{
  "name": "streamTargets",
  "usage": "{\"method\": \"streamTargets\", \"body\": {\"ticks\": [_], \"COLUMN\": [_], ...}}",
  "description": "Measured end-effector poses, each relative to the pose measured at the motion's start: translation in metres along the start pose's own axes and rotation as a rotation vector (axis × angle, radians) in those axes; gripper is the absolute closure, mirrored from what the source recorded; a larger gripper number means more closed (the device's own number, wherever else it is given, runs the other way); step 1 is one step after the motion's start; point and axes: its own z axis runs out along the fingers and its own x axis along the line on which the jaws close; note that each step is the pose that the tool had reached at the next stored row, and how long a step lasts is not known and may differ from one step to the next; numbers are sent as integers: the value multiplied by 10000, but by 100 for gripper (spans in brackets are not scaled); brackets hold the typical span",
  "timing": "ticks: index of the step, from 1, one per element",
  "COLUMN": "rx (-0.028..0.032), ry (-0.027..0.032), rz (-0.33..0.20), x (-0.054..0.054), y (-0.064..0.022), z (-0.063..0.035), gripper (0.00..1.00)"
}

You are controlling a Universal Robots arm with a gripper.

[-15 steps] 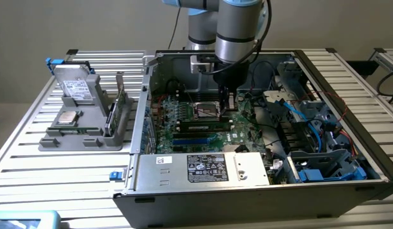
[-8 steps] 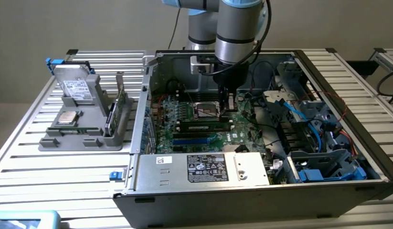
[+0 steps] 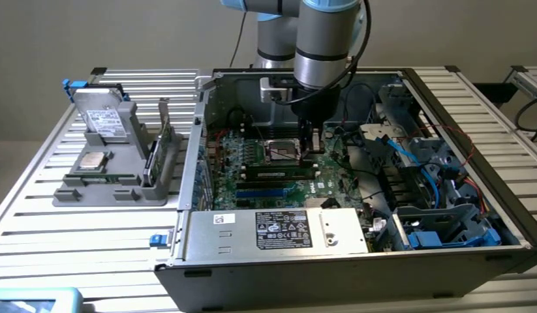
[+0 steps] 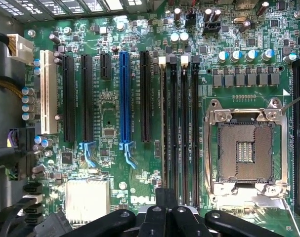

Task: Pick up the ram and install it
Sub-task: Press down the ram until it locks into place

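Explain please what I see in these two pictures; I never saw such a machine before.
The grey jointed tube in the exterior view is a robot arm. It reaches into an open computer case on a slatted table. Its hand hangs shut above the green motherboard, near the empty processor socket. The wrist view comes from a camera on the arm, looking down at the long slots. A dark stick with a pale label, probably the ram, sits in one slot. Beside the case, a grey holder carries spare parts. The hand holds nothing.
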Motion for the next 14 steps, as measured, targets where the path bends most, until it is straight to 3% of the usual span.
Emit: {"method": "streamTargets", "body": {"ticks": [14], "rx": [0], "ry": [0], "rz": [0], "x": [1], "y": [0], "z": [33], "gripper": [89]}}
